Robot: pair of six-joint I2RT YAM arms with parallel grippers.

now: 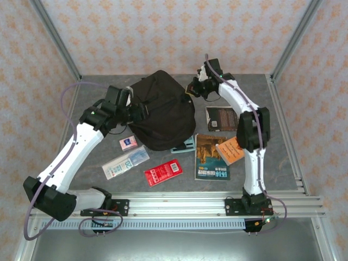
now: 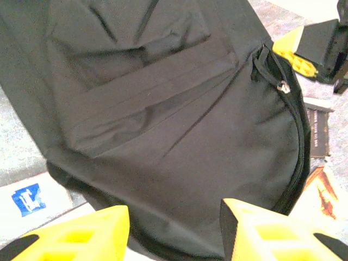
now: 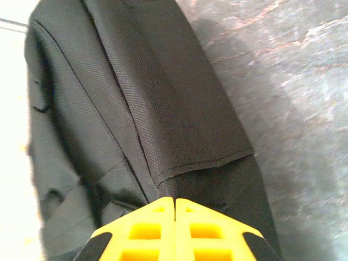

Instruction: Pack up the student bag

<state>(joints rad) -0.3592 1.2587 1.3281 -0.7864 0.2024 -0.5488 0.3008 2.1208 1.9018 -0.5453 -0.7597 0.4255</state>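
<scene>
**Weak hold on the right, no hold on the left: the bag may slide**

Your right gripper [image 3: 174, 217] has its fingers pressed flat together, low against the bag [image 1: 163, 109] and just behind a woven strap [image 3: 179, 109]. You cannot tell whether any cloth is caught between them. If it is nothing, or only a thin fold, a pull from here will probably slip off. Seen from above, this gripper sits at the bag's 2 o'clock rim.

Your left gripper [image 2: 175, 217] stands spread, straddling the bag's edge at 9 o'clock with no visible clamp on the fabric. That is the second risk. With this side unheld, a tug from the right would likely drag the whole soft bag across the surface [image 1: 283, 136] rather than open it.

The bag lies mid-surface, toward the far side. From the left wrist its zip looks run shut, with the pull [image 2: 281, 85] near your right gripper. Nothing says the fingers have it. Until the zip is opened, nothing can go in, so a hold on plain cloth gains you little.

Further out, a teal item [image 1: 186, 145] at the bag's 5 o'clock is tucked partly under the rim, and a sliding bag could carry or bury it. The dark book [image 1: 220, 118] at 3 o'clock lies just beside your right arm, where a wide elbow swing could sweep it. The small card [image 1: 128, 142] at 7 o'clock sits close to your left arm.
</scene>
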